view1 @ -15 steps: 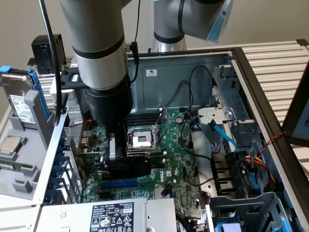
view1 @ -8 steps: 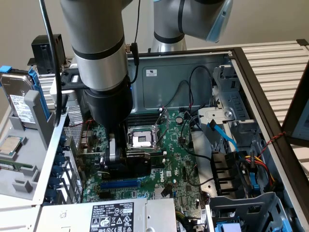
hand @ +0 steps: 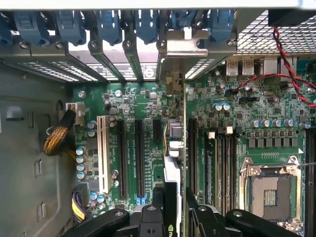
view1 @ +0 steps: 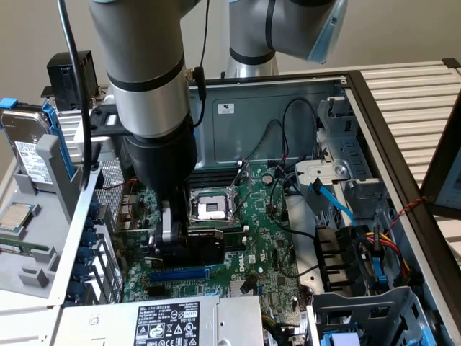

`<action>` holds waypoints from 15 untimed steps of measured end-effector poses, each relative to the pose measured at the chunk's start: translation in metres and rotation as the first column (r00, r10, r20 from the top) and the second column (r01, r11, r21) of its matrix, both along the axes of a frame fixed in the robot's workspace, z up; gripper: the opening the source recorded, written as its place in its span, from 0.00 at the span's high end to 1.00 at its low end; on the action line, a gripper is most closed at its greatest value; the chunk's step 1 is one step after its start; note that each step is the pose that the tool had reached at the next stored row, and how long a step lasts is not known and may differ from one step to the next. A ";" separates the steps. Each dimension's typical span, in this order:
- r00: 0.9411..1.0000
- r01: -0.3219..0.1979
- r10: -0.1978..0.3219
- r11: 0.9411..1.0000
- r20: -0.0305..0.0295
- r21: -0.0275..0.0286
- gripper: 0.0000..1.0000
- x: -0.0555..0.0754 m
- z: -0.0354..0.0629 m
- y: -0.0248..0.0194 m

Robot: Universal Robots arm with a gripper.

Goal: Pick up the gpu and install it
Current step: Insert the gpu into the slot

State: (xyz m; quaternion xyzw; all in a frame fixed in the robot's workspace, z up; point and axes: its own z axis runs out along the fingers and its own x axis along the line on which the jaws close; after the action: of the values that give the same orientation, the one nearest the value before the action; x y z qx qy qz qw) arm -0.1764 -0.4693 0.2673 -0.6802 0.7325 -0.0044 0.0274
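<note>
Holds the gpu point(hand: 173, 170) tight in the claw point(hand: 174, 210), with a black finger point(hand: 158, 202) pressed on each flat side. Keeps the card standing on its long edge, thin side up toward the wrist camera. Points the silver end bracket point(hand: 186, 47) at the back edge of the computer case point(hand: 29, 148), right by the row of blue clips point(hand: 106, 24). Hangs just over the green motherboard point(hand: 232, 98), in line with the long black slots point(hand: 139, 158) and beside the white slot point(hand: 103, 153). Hard to tell if pushed all the way down.

Seen in the exterior view: reaches straight down into the open case, near the middle of the motherboard. Shows the black cover of the card sticking out of the claw toward the exterior view's right.

Close to the card, on the side away from the power supply point(view1: 169, 317): the square CPU socket point(view1: 210, 207). On the side toward the power supply: a blue slot point(view1: 180, 274). Farther off, by the drive cage at the case edge on the exterior view's right: a blue cable point(view1: 333, 205). Outside the case, on the exterior view's left: a hard drive point(view1: 25, 155) standing in a grey holder.
</note>
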 end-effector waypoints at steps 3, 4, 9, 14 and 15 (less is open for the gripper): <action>1.000 0.000 0.000 1.000 0.000 -0.001 0.73 -0.001 -0.0003 0.0012; 1.000 0.000 0.000 1.000 0.000 -0.001 0.73 -0.001 -0.0004 0.0013; 1.000 0.000 0.000 1.000 0.000 -0.002 0.73 -0.003 -0.0017 0.0015; 1.000 0.001 -0.001 1.000 0.000 -0.004 0.73 -0.003 -0.0039 0.0042; 1.000 0.001 -0.001 1.000 0.000 -0.004 0.73 -0.003 -0.0041 0.0049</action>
State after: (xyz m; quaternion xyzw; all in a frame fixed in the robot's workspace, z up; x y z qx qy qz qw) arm -0.1796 -0.4644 0.2631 -0.6798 0.7329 -0.0060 0.0259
